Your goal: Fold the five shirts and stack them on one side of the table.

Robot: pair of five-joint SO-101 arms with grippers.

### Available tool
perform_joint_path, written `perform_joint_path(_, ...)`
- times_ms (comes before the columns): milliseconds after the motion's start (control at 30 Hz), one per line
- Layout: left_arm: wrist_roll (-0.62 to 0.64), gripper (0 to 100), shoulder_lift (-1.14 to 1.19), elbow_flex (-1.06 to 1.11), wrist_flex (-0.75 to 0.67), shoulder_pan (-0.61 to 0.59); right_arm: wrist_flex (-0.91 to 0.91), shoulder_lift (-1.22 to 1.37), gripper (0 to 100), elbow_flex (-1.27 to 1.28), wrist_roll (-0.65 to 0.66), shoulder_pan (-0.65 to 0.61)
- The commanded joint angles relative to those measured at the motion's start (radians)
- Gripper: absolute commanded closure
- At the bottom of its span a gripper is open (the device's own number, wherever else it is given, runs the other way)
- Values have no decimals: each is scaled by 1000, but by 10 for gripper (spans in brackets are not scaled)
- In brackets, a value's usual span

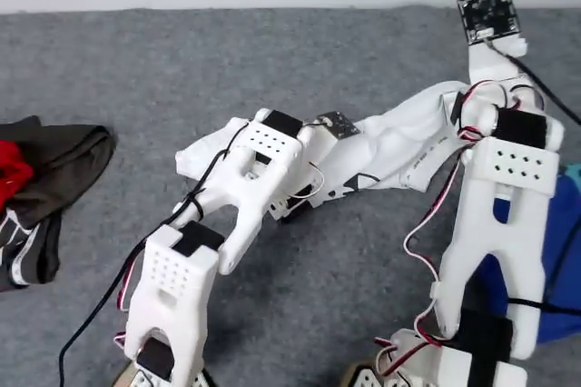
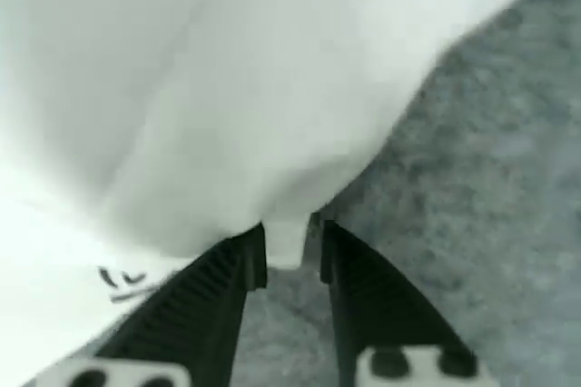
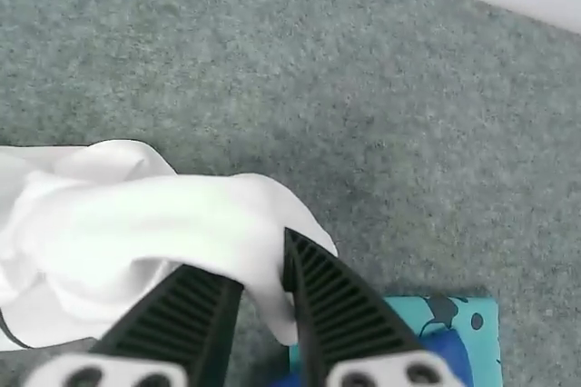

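The white shirt (image 1: 390, 146), seemingly light, limp and prone to sag, stretched across the desk (image 1: 272, 51) middle, left end effector (image 2: 289, 255) part open at its edge and right end effector (image 3: 263, 285) pinching an edge fold, probably the best hold.

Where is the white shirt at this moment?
High view: the white shirt spans mid-table between the left gripper and right gripper, only the right pinching it, with the blue shirt on its right.

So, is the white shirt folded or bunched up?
Bunched: the white shirt stretches rumpled between left gripper and right gripper, only the right pinching it.
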Motion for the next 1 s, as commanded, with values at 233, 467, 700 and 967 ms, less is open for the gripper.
perform_joint_path(233,-9,960,63,-73,-89,-14,48,-15,988,-3,11,-87)
perform_joint_path(467,-18,986,63,-294,135,-14,62,-15,988,-3,11,-90)
perform_joint_path(700,-84,988,48,-414,213,-25,68,-15,988,-3,9,-87)
perform_joint_path(967,-49,988,-87,-576,244,-158,59,-131,988,-6,5,-111)
